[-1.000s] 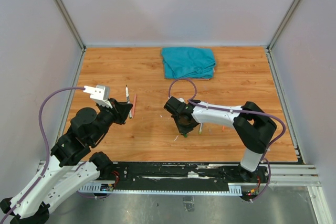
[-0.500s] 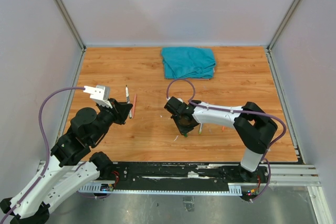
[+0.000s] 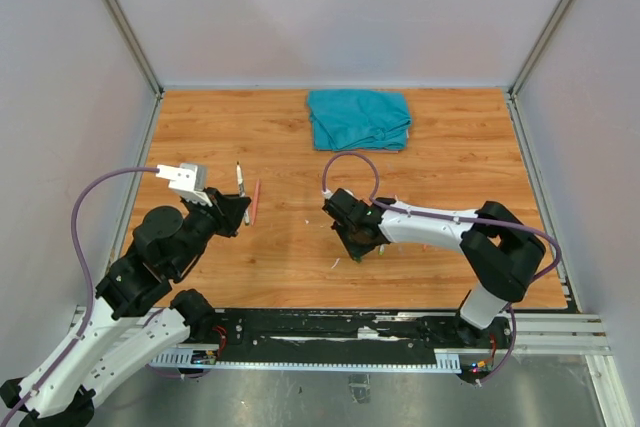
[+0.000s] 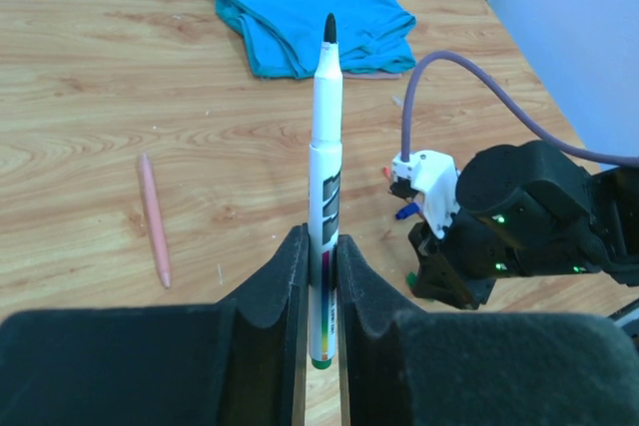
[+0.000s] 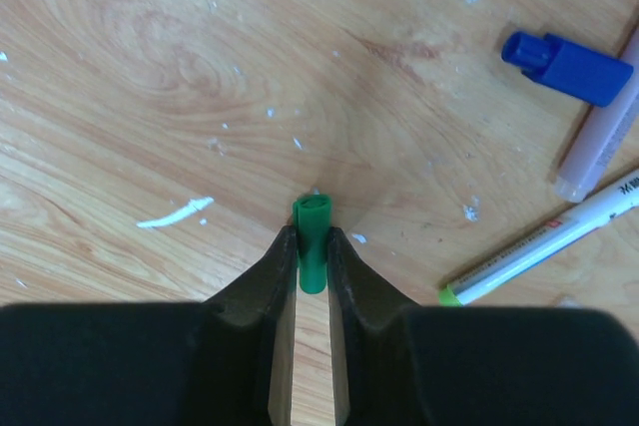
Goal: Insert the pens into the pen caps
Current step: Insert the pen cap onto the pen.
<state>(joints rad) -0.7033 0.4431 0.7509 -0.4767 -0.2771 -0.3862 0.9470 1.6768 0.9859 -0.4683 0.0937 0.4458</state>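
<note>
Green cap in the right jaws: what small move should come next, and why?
Probably lift the green cap and carry it toward the pen. The right jaws grip it down by the table; the left jaws hold the pen with tip bare, well apart.

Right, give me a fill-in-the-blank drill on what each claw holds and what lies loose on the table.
1. The left claw is shut on a pen whose dark tip has no ____ on it.
2. The cap gripped by the right claw is ____ in colour.
3. The loose cap lying on the wood near a white pen is ____.

Missing words: cap; green; blue.
</note>
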